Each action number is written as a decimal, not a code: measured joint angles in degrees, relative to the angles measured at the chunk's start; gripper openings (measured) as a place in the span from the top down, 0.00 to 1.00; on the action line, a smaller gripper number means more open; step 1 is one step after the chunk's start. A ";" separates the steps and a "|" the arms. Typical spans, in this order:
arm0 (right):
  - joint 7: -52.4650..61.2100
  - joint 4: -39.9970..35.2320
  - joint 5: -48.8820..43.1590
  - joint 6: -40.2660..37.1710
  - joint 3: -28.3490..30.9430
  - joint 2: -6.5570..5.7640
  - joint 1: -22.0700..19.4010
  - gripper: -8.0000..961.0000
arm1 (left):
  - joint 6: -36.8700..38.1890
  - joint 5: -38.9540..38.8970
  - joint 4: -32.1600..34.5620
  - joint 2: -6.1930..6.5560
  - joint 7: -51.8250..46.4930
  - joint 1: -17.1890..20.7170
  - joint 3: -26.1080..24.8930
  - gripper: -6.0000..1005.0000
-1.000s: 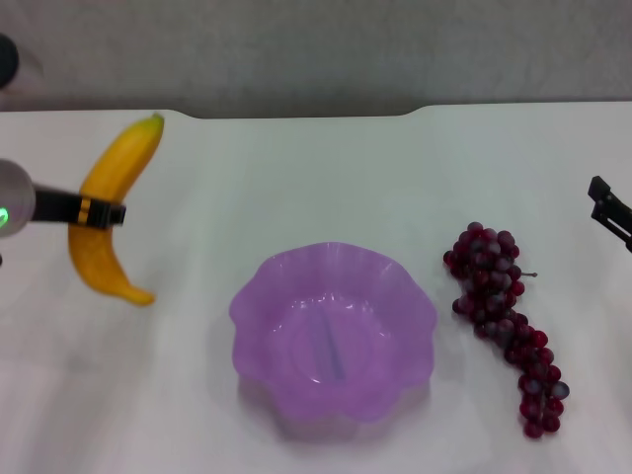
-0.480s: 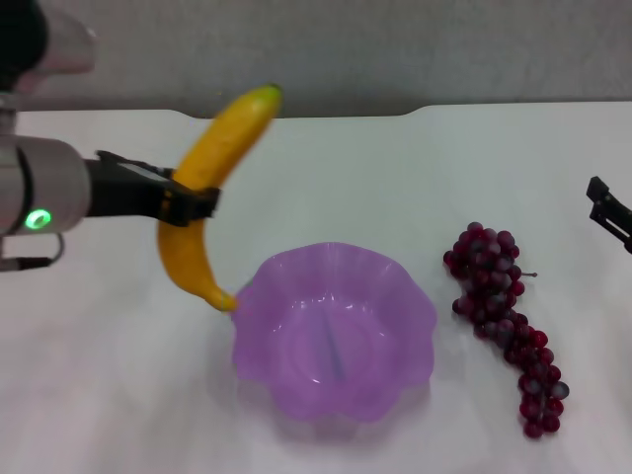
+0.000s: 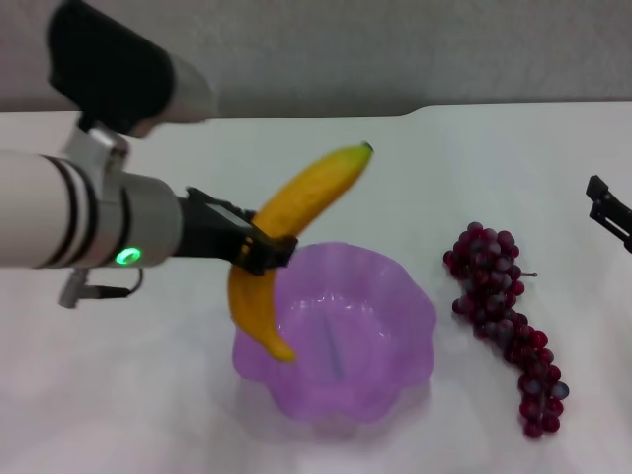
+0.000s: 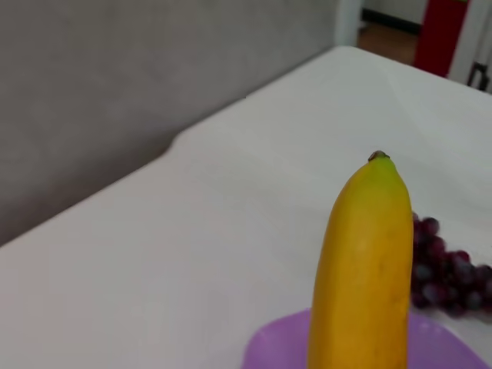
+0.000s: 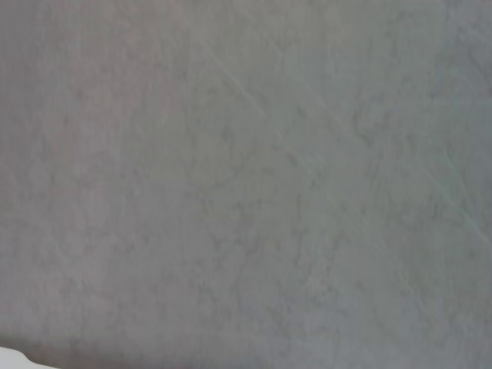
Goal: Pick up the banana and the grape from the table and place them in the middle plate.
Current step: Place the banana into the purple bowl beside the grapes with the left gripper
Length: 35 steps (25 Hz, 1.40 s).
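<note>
Clenched around the banana (image 3: 296, 212), the left gripper (image 3: 259, 250) hovers at the middle plate (image 3: 395, 370) rim; lowering it centrally before release looks wise.

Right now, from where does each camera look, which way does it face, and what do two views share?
Head view: from above, facing forward and down at the table; shows the left gripper holding the banana over the middle plate, and the right gripper at the right edge.
Left wrist view: along the banana; no fingers visible.
Right wrist view: only a grey surface.
Head and left wrist views share banana, plate, the grape.
</note>
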 joint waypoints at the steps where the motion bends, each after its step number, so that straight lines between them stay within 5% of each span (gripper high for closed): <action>1: 0.00 0.00 0.00 0.01 0.00 0.00 0.01 0.08 | -0.21 0.14 -1.01 -0.01 -0.15 -0.65 0.57 0.45; 14: 0.00 -0.01 0.04 -0.10 -0.09 0.00 0.33 0.08 | -6.15 -0.02 -17.52 -0.11 -0.85 -8.74 3.04 0.43; 35: 0.00 -0.10 -0.09 -0.16 -0.18 0.00 0.53 0.08 | -10.49 -2.09 -26.63 -0.36 -2.16 -14.39 9.19 0.41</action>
